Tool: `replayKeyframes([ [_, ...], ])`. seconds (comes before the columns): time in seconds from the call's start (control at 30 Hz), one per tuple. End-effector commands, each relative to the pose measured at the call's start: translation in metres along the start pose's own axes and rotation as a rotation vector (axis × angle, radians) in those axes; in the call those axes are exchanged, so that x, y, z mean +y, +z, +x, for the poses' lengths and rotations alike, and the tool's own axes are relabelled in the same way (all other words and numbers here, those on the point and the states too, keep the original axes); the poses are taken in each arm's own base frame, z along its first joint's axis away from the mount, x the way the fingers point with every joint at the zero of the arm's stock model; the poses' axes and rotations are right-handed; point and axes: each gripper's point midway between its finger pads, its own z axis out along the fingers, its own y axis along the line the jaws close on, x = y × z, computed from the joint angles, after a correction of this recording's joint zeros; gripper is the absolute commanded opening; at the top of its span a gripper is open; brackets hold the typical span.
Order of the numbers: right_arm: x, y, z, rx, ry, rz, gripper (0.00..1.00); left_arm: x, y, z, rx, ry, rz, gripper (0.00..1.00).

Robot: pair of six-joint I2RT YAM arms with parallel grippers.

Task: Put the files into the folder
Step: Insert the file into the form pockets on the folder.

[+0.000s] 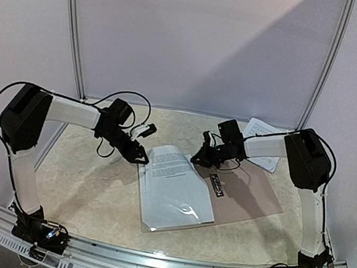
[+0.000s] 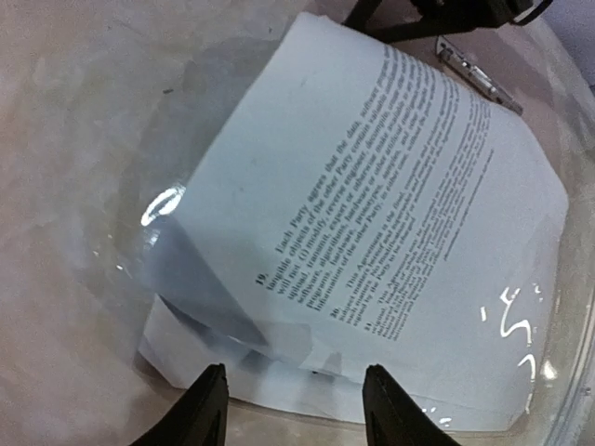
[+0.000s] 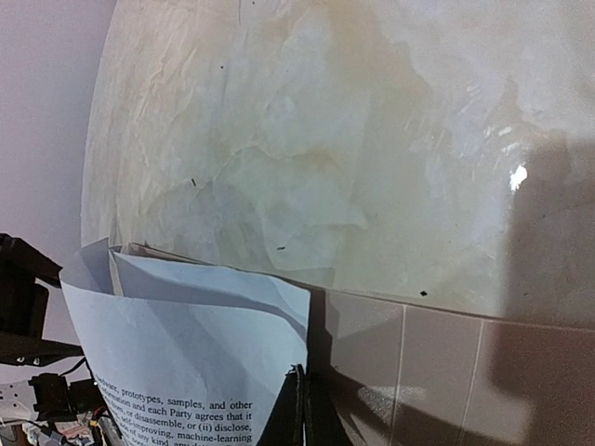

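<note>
Now | left pincer (image 2: 293,395) parted, empty, above files (image 2: 372,214) | right pincer (image 3: 299,400) closed, beside files' edge

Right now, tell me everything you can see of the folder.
The folder lies open and flat in the middle of the table. Its right half is a thin, dull tan-brown cover, bare; its left half is clear glossy plastic, glinting, holding printed white sheets. A small dark strip sits by the fold.

A thin tan-brown folder (image 1: 250,194) lies open on the beige marbled counter (image 1: 87,194), its clear leaf over white printed paper sheets (image 1: 174,184). The left tool (image 1: 138,157) and right tool (image 1: 200,158) flank their far edge. Another white stack (image 1: 262,142) lies far right.
</note>
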Motion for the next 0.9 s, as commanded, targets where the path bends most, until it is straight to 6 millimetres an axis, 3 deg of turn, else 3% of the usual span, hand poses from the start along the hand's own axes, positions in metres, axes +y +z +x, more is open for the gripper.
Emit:
replayKeyframes([
  [0.0,-0.002,-0.001,0.0,-0.014,-0.001,0.012,0.02,-0.013,-0.007,-0.001,-0.052,-0.205,0.121,0.51],
  [0.33,-0.005,-0.001,0.002,-0.01,0.003,0.023,0.01,-0.01,0.02,0.023,-0.022,-0.333,0.181,0.52],
  [0.87,-0.006,0.001,0.003,-0.008,0.007,0.02,0.01,-0.01,0.022,0.006,-0.097,-0.347,0.259,0.47],
])
